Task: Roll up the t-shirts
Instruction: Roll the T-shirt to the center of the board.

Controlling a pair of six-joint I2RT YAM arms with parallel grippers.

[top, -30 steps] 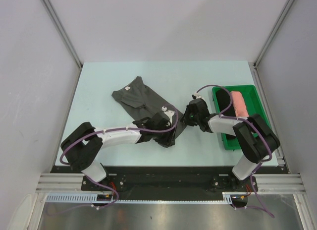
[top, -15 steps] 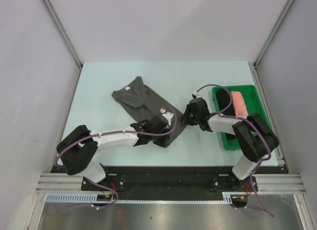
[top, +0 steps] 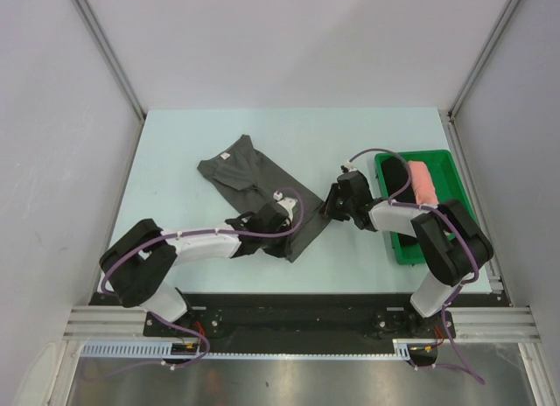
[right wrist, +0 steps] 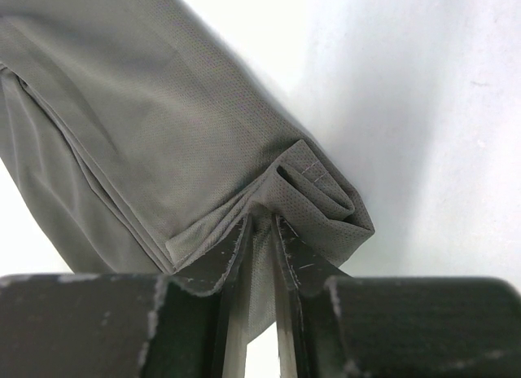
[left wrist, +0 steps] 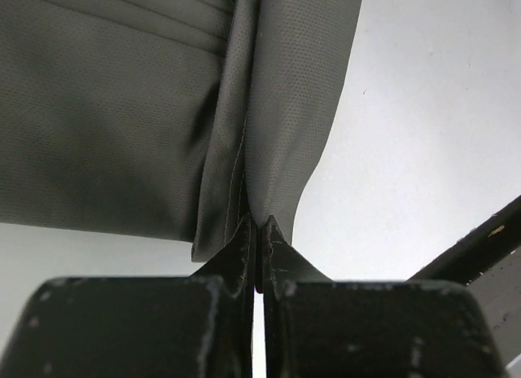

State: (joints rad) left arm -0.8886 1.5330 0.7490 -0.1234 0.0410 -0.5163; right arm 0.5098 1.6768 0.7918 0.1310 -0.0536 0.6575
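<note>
The dark charcoal grey t-shirt (top: pixel 249 174) lies folded into a long strip running from the back left toward the near middle of the table. My left gripper (top: pixel 284 229) is shut on its near hem, and in the left wrist view the stitched edge of the t-shirt (left wrist: pixel 122 109) is pinched between the fingertips of the gripper (left wrist: pixel 259 227). My right gripper (top: pixel 325 209) holds the strip's right corner. In the right wrist view the bunched fabric (right wrist: pixel 163 134) sits between the narrow jaws of the gripper (right wrist: pixel 260 221). A rolled salmon pink t-shirt (top: pixel 423 183) and a black one (top: pixel 395 180) lie in the tray.
The green plastic tray (top: pixel 451 165) stands at the right edge of the pale table, close behind my right arm. Grey walls and metal posts (top: pixel 109 56) bound the table on three sides.
My left gripper slid left and slightly away along the shirt's near end and closed on the hem. The right gripper stayed where it was.
</note>
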